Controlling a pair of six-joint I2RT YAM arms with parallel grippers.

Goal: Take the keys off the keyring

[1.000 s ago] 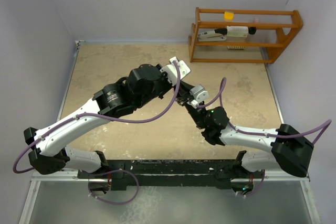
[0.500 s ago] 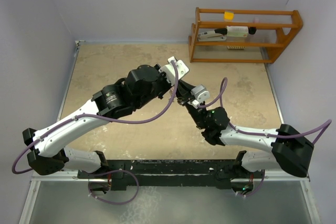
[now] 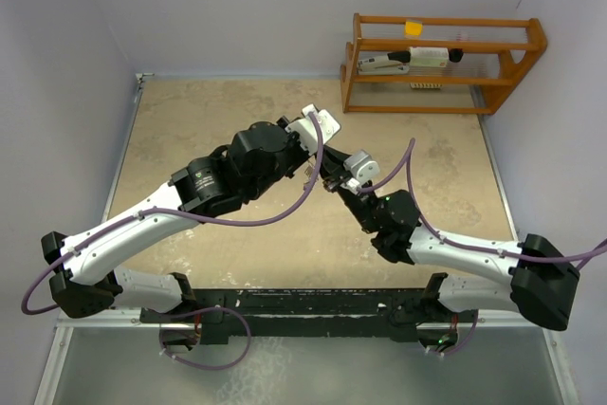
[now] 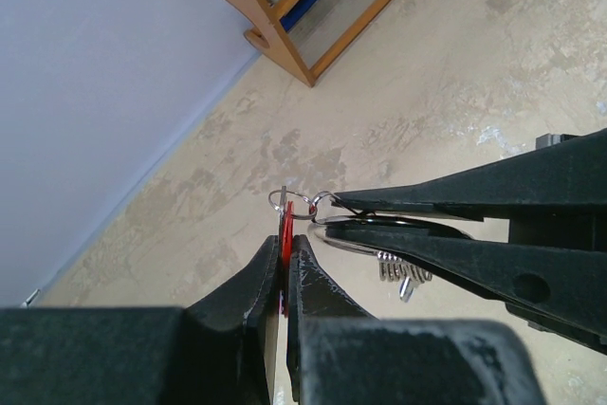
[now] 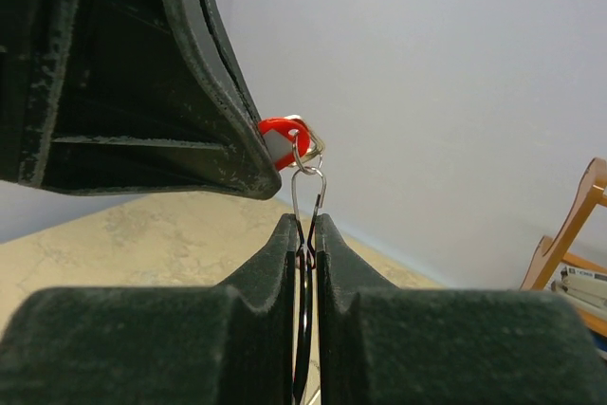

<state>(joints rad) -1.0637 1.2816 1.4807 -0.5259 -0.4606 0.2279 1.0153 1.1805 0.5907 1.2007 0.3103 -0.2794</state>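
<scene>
Beige table (image 3: 190, 130), walls on three sides, wooden rack (image 3: 441, 64) at the far edge. Both arms met in mid-air near-left of the rack, well apart from it. Over the last second the right arm's elbow swung out and nearer, further from the rack, and the right gripper (image 5: 303, 227) narrowed to a tight pinch on the keyring (image 5: 306, 194). The left gripper (image 4: 285, 246) stayed clamped on the red-headed key (image 5: 277, 133). The ring sat edge-on between the two, with silver keys (image 4: 399, 272) dangling under it. Both ends looked secured, so working the red key off could start. There was open room all round below the rack; the only tight spot was the fingertips, nearly touching each other.
</scene>
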